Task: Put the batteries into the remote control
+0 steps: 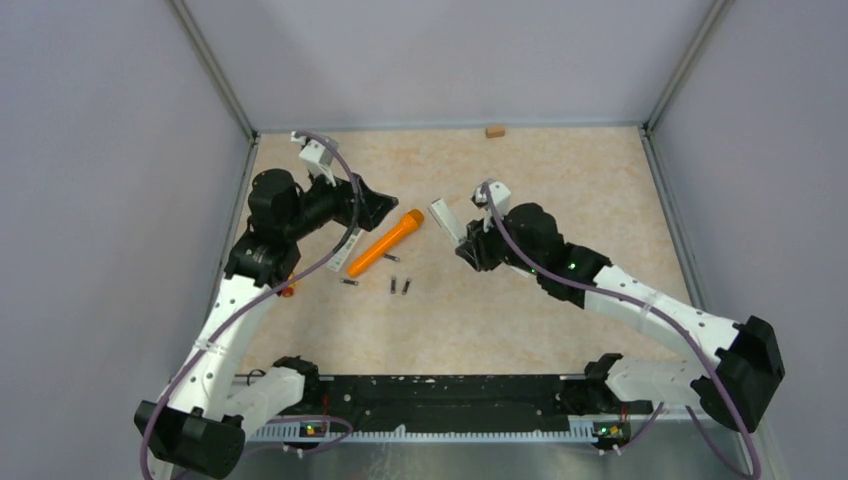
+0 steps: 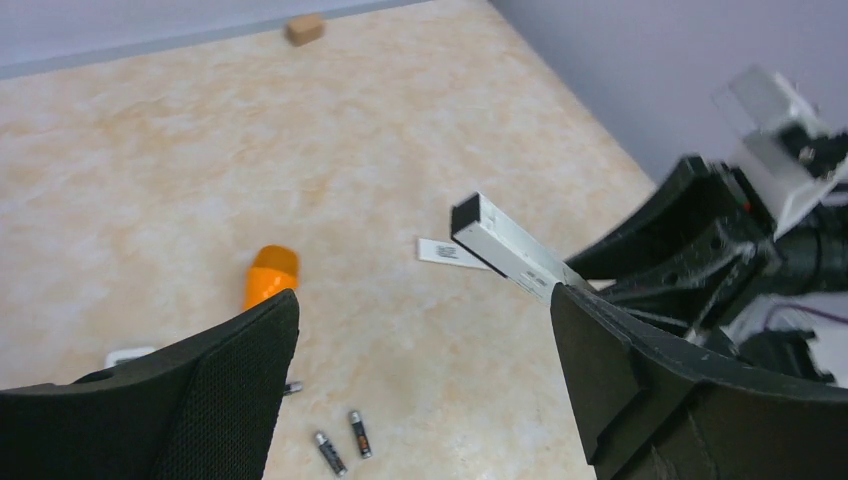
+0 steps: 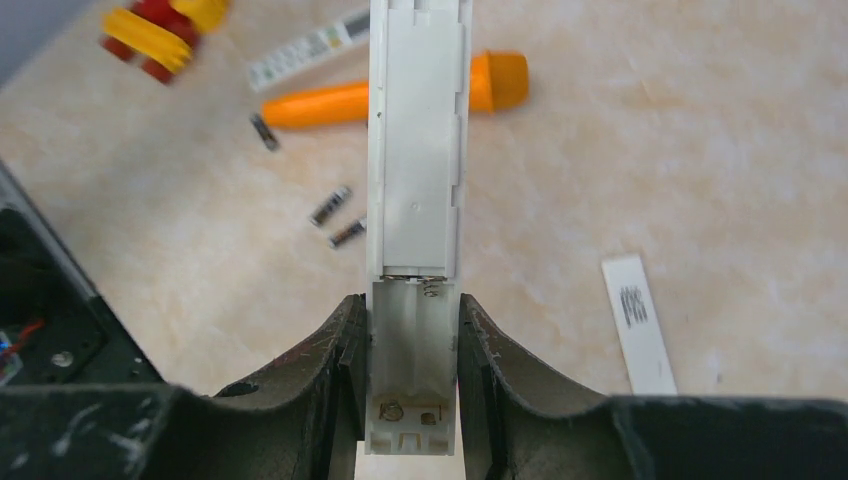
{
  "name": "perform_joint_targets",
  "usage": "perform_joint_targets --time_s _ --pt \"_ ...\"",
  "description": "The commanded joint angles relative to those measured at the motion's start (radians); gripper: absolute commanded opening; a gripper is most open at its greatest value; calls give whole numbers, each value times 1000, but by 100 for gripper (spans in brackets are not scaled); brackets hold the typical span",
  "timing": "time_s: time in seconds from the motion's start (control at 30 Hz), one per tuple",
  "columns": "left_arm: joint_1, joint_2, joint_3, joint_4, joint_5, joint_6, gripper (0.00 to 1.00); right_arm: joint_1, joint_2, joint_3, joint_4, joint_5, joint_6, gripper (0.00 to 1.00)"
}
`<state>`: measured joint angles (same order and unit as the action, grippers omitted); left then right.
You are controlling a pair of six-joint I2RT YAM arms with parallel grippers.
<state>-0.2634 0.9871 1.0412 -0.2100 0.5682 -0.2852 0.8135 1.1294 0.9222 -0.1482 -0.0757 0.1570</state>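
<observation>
No legible text. Dark print on white strip (image 3: 640, 330) too blurred to read.

Smooth matt plastic remote control (image 3: 415, 150), glossy orange plastic tube (image 3: 320, 103), smooth stone-look tabletop (image 3: 700, 150), scuffed matt black right claw (image 3: 412, 320)

The worktop (image 3: 650, 150) is showing pale beige mottled with orange veining. The remote control (image 3: 415, 150) is looking white, the batteries (image 3: 330, 205) are showing dark bodies with paler ends, and the tube (image 3: 320, 103) is showing bright orange. The left end effector (image 2: 420, 300) and right end effector (image 3: 410, 305) are appearing black.
</observation>
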Motion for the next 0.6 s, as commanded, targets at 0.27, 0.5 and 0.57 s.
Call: perform_joint_targets --time_s 0.27,0.5,0.57 --pt "1 -18 -151 -57 -453 -156 99 95 138 -169 -68 347 200 0" --pt "1 3 -212 -75 -410 -190 99 110 240 -187 -103 356 277 0" --pt "0 15 -230 -70 -389 -202 99 118 258 -196 -96 337 270 0"
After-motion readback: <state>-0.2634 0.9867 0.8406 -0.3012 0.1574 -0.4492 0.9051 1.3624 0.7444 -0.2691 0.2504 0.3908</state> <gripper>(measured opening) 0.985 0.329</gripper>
